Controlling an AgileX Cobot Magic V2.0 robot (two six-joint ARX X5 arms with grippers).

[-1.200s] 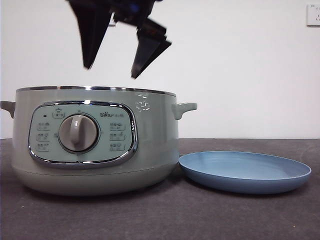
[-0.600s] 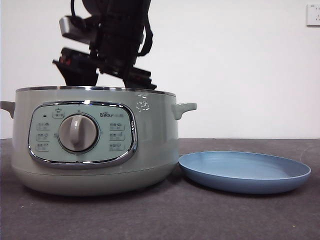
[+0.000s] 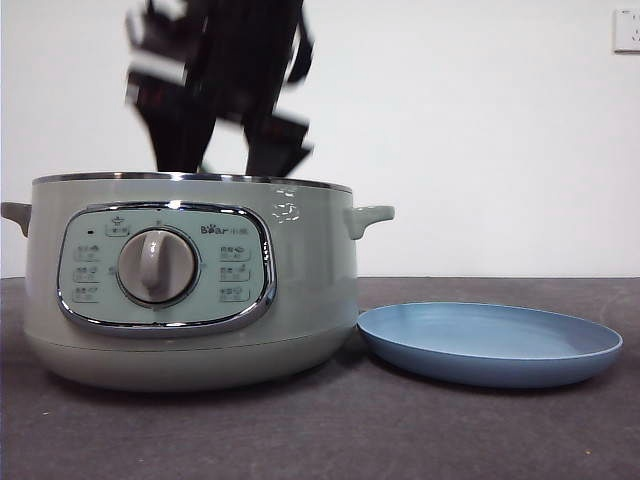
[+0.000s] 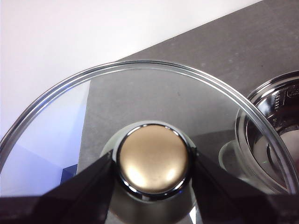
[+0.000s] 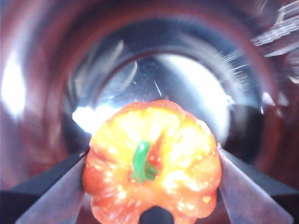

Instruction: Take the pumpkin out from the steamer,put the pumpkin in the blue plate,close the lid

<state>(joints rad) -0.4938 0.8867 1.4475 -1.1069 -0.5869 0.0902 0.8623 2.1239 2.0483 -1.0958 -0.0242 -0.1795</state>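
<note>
- The pumpkin point(image 5: 153, 163) sits between the right gripper's point(image 5: 152, 184) two jaws, inside the steamer's shiny bowl; the jaws press close on both of its flanks, so it looks gripped. From the front it is hidden behind the pot wall, save perhaps a blurred speck of green at the rim.
- The lid point(image 4: 140, 107) is off the pot. The left gripper point(image 4: 153, 163) has its jaws closed round the lid's knob point(image 4: 153, 161), and the steamer's chrome rim shows through and beside the glass, so the lid hangs off to one side of the pot.
- The steamer point(image 3: 190, 285) stands on the left of the front view, with the right gripper point(image 3: 225, 160) reaching down past its rim, dark and blurred.
- The blue plate point(image 3: 490, 342) lies to the right of the pot, its near edge just beside the pot's base, with nothing on it.
- Step in hand, as I judge it: the first one, taking the pumpkin out, with the grasp apparently made.
- The next move calls for a straight lift until the pumpkin clears the chrome rim, then a carry rightward over the side handle point(image 3: 368, 217) to the plate.
- Room: the air above the plate and to the right of the pot is open. The tight spot is the rim itself, where a low or slanted exit could knock the pumpkin loose.
</note>
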